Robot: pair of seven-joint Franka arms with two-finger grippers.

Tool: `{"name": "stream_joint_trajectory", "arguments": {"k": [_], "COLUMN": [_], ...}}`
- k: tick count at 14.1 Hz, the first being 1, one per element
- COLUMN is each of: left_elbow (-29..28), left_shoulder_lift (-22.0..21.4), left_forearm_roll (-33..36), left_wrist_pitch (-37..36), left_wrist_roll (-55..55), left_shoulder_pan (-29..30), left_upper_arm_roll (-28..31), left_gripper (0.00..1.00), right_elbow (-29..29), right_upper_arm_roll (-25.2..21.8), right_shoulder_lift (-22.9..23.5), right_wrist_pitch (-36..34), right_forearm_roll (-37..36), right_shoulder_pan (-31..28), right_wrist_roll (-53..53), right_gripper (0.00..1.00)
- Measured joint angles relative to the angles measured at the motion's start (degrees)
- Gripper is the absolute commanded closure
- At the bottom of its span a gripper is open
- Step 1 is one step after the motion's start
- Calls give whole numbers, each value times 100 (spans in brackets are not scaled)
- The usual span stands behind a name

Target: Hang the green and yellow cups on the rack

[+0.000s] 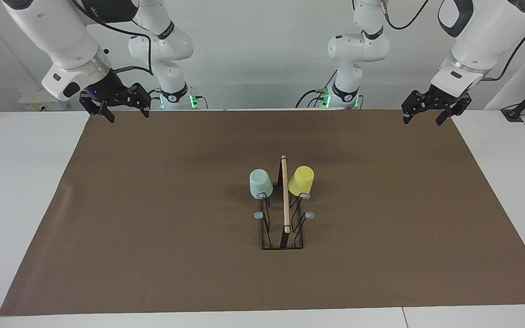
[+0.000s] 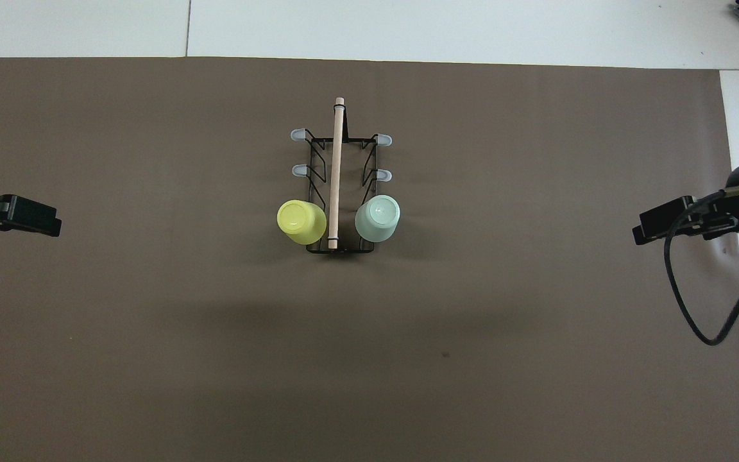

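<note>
Both cups are on the rack [image 1: 283, 214] now, so I think the job looks done. The rack stands in the middle of the brown mat [image 1: 153, 228]. The green cup [image 1: 260, 183] sits upside down on a prong on the side toward the right arm's end of the table. The yellow cup [image 1: 301, 179] sits upside down on a prong on the side toward the left arm's end. Both are on the pair of prongs nearest to the robots. The wooden rod [image 1: 285, 193] runs between them along the top of the rack. The yellow cup leans out a little.

The four other prongs [image 2: 298, 135] have nothing on them. I cannot see inside the cups, because their mouths point down.

The right gripper [image 1: 123, 104] hangs over the mat's edge by its own robot, with its jaws apart and nothing in them. The left gripper [image 1: 428, 108] hangs over the other corner of the mat, jaws apart and empty too. Both are well apart from the rack.

The best thing now is for the arms to wait out there and not bump the rack. A small knock could tip the leaning yellow cup off its prong.
</note>
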Motion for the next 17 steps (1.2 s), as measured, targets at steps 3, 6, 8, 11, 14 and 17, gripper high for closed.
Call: {"name": "stream_joint_trajectory", "arguments": {"k": [3,6,8,11,14,17], "left_elbow": [-5,-6,-6,-6,-6,-7], "left_shoulder_lift": [0,0,-1,-1,-1,-1], "left_forearm_roll": [0,0,0,0,0,0], "left_wrist_pitch": [8,11,15,17,17,17], "left_wrist_roll": [0,0,0,0,0,0], "left_shoulder_pan": [0,0,-7,-31,-29,-28], "left_upper_arm_roll": [0,0,-11,-30,-12,-5], "left_gripper": [0,0,0,0,0,0], "right_elbow": [2,4,5,8,21,24], "right_upper_arm_roll": [0,0,0,0,-3,-8], "right_shoulder_lift": [0,0,0,0,0,0], "right_wrist_pitch": [0,0,0,1,1,5], "right_forearm_roll": [0,0,0,-1,-34,-72], "right_shoulder_pan": [0,0,0,-1,-13,-36], "right_wrist_roll": [0,0,0,0,0,89], "right_gripper": [0,0,0,0,0,0]}}
